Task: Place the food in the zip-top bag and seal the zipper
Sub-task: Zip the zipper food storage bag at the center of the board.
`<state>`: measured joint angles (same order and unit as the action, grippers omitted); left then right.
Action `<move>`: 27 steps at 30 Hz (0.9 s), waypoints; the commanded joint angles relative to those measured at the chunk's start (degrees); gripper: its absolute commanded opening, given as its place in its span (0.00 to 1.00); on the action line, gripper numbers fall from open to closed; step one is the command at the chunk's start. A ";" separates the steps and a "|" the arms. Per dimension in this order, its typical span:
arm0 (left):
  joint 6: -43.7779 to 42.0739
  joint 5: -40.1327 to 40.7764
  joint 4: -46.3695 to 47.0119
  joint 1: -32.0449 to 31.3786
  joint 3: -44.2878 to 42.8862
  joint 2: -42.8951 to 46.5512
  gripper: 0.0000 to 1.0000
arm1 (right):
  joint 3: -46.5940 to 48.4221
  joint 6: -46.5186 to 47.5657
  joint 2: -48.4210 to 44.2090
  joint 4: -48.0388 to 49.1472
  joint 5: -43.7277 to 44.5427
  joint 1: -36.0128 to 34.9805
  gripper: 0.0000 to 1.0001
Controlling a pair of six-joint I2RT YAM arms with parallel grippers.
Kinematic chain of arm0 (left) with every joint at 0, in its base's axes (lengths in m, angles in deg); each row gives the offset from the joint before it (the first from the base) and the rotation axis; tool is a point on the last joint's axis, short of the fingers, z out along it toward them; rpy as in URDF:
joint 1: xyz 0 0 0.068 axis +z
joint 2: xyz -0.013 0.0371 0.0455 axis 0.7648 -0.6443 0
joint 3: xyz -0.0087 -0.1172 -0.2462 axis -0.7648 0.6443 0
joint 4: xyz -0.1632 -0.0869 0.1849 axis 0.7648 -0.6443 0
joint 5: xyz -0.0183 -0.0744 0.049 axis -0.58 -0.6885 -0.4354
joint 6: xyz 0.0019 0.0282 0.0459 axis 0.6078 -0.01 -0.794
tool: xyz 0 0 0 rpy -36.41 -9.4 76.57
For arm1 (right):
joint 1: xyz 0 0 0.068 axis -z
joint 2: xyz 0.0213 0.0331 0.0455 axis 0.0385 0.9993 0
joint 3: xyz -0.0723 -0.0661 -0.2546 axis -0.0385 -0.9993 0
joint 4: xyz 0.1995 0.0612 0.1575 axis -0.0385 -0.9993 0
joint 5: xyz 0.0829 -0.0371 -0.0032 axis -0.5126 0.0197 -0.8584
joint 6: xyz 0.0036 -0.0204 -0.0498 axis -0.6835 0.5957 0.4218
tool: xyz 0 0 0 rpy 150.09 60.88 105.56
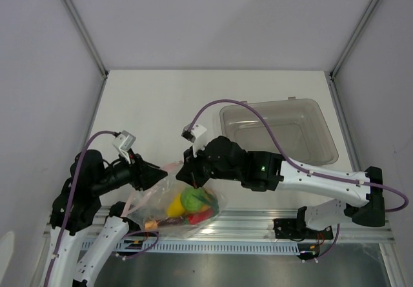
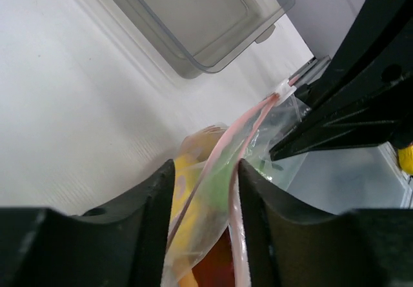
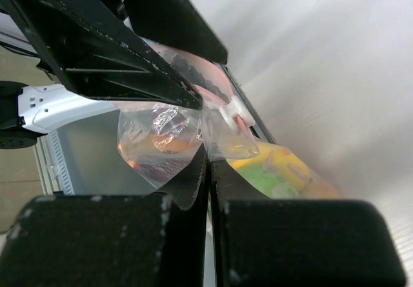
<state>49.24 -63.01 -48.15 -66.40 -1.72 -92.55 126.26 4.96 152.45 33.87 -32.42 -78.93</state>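
Zip-top bag [image 1: 150,200] with food [image 1: 188,201] inside, at 6 o'clock edge of table [image 1: 148,106]. Right gripper [image 3: 208,164] fully closed, pinching bag's top at 12 o'clock. Left gripper [image 2: 205,177] about half open around zipper [image 2: 253,118] at 10 o'clock; cannot tell whether gripping.

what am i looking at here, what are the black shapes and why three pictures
Two robot arms work at a white table. One picture looks down from above. The other two come from a camera on each wrist, so the black shapes are that arm's own fingers at the bottom and the other arm's gripper at the top. A clear zip-top bag with toy food inside sits near the arms, a grey bin further back. The right gripper pinches the bag's top. The left gripper has its jaws apart around the pink zipper.
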 commanded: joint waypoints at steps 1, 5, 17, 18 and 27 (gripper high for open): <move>0.24 0.97 -1.29 -0.19 -0.24 1.38 0.45 | -0.68 0.25 -3.75 4.47 -0.33 0.44 0.00; 1.47 -0.08 -1.21 -0.19 -1.38 1.20 0.29 | -1.74 -0.01 -4.63 4.64 -0.50 0.70 0.00; 4.02 -8.25 1.17 -0.19 -0.42 3.22 0.69 | -5.95 1.75 -7.26 7.63 -5.86 2.37 0.00; 4.20 -8.61 1.86 -0.19 -0.16 3.40 0.75 | -6.04 1.66 -7.35 7.80 -6.04 2.55 0.00; 6.83 -15.89 6.87 -0.19 4.23 4.19 0.80 | -7.10 -0.89 -9.02 9.91 -4.72 3.52 0.00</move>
<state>54.16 -74.27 -44.70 -66.38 0.95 -88.82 119.29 5.35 146.20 38.33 -37.60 -75.92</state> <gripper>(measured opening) 0.790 0.002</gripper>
